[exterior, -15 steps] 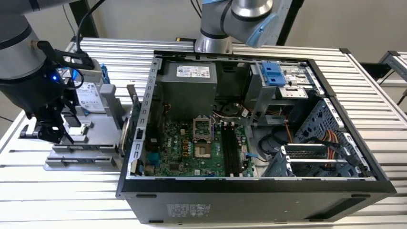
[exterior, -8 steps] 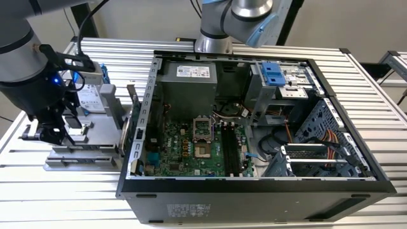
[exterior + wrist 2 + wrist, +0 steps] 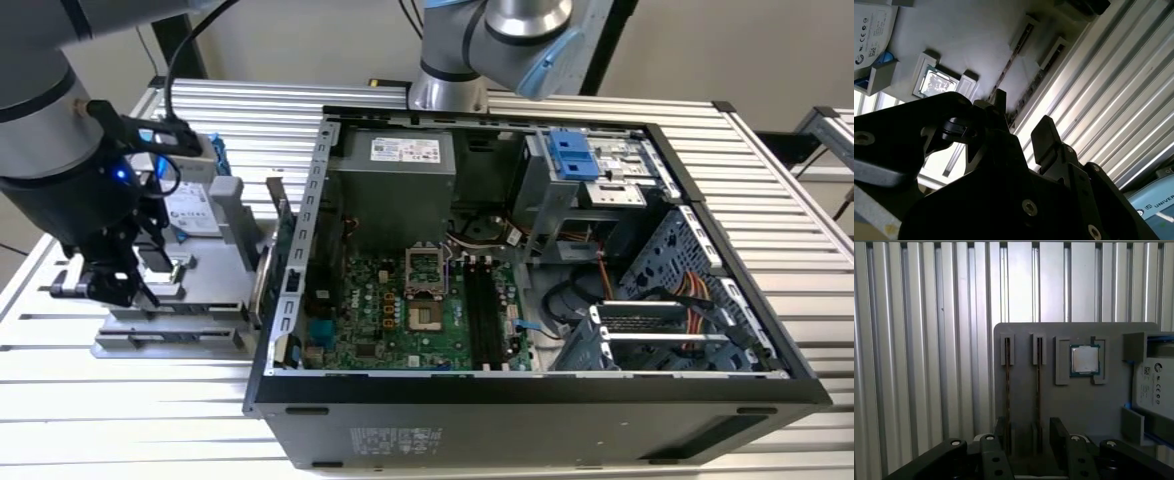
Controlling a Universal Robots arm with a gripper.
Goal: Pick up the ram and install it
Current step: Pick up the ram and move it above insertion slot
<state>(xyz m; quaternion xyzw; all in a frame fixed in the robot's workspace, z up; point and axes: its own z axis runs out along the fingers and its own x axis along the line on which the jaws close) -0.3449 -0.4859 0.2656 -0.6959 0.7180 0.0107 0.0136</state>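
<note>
Two ram sticks stand on edge in the slots of a grey holder plate [image 3: 1019, 335]; in the first wrist view they show as thin dark strips, one ram [image 3: 1039, 385] between my fingers and the other ram [image 3: 1007, 385] close by one finger. My gripper [image 3: 1029, 432] hovers just above them, open, holding nothing. The second wrist view shows the gripper [image 3: 1021, 120] with its black fingers [image 3: 1044, 135] spread over the near ram [image 3: 1026, 97]. In the exterior view the gripper [image 3: 114, 285] hangs over the holder [image 3: 174, 335] at that view's left. The motherboard's black ram slots [image 3: 483, 315] lie in the open case.
On the holder also sit a small square silver chip [image 3: 1084, 360] and a hard drive [image 3: 1154, 385] in a blue frame. The open computer case [image 3: 534, 400] stands to the exterior view's right of the holder, on a ribbed metal table [image 3: 134, 420]. A second arm's base [image 3: 447, 85] rises behind the case.
</note>
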